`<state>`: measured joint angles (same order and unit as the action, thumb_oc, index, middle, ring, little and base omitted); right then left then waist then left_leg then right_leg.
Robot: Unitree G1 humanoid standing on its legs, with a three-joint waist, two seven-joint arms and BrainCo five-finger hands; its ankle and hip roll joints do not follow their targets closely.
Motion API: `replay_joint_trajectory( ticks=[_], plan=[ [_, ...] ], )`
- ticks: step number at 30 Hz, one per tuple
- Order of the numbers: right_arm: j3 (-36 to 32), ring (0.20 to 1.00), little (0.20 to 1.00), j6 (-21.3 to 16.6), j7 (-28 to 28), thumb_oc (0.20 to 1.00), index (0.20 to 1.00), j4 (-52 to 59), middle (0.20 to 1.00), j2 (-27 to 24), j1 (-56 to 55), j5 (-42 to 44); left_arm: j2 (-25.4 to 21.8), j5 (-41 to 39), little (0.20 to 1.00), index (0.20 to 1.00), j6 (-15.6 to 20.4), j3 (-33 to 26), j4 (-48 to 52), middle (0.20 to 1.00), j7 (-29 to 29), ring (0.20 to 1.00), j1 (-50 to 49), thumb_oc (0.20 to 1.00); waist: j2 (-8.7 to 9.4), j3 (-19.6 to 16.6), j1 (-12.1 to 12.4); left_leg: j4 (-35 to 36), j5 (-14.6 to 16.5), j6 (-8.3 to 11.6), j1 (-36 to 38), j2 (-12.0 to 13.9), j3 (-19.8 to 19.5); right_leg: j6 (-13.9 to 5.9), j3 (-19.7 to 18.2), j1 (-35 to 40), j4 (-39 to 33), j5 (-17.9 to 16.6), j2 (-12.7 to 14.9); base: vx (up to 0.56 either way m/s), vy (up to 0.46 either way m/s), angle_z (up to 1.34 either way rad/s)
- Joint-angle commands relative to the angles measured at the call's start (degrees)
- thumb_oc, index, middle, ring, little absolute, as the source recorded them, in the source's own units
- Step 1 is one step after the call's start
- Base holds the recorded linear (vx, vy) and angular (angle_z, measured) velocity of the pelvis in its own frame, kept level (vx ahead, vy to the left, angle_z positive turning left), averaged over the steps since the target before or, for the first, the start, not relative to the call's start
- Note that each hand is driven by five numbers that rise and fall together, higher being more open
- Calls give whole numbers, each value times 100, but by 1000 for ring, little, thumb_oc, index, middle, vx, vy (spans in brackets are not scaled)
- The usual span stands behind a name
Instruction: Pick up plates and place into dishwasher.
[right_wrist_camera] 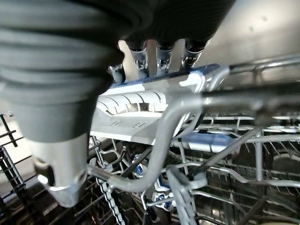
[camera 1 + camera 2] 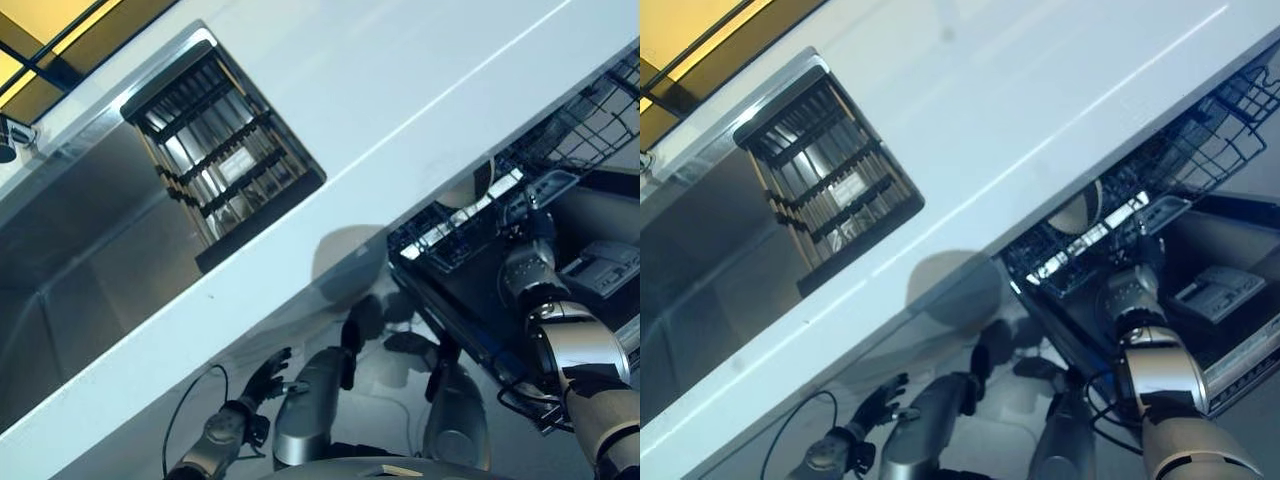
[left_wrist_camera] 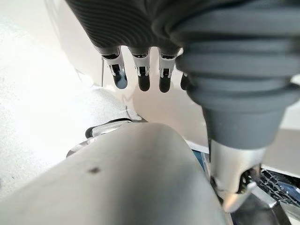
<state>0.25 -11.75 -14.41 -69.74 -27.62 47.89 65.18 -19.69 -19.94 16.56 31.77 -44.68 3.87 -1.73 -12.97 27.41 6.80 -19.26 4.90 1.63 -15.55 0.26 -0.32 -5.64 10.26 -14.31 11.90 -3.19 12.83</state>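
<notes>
Plate (image 2: 466,187) – pale, round, standing on edge in dishwasher rack (image 2: 470,235), just under white countertop (image 2: 400,90) edge. Rack pulled out, wire tines around plate. Right hand (image 2: 535,222) is at handle on rack's front edge; in right wrist view fingers (image 1: 157,54) extend straight over grey rack wire (image 1: 161,136), not curled on anything, apart from plate. Left hand (image 2: 268,375) low near floor, fingers spread, relaxed – holding nothing. On countertop, sink (image 2: 90,250) with dark slatted drying rack (image 2: 220,155) at its end, well apart from dishwasher.
</notes>
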Motion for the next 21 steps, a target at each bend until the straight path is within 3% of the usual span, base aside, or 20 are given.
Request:
replay_joint_trajectory(
  ticks=[1,5,21],
  plan=[
    [260,1000,1000,-201,213,1000,1000,786,1000,-54,839,57,-414,-93,1000,1000,12,130,219,1000,-86,1000,-265,1000,225,-56,122,-207,-287,183,-560,126,8,33,17,382,279,501,71,10,24,5],
    [364,1000,1000,-233,185,1000,1000,843,1000,-26,938,-219,-424,-118,1000,1000,21,108,244,1000,-109,1000,-266,1000,226,-27,181,-202,-291,160,-583,88,-20,33,61,366,300,509,89,8,28,6],
    [586,1000,1000,-245,634,1000,1000,1124,1000,3,1179,-2,-560,-95,1000,1000,6,-141,279,1000,29,1000,-268,1000,325,19,448,-41,-339,122,-542,-8,-134,23,331,497,251,530,117,-3,5,10]
  ],
)
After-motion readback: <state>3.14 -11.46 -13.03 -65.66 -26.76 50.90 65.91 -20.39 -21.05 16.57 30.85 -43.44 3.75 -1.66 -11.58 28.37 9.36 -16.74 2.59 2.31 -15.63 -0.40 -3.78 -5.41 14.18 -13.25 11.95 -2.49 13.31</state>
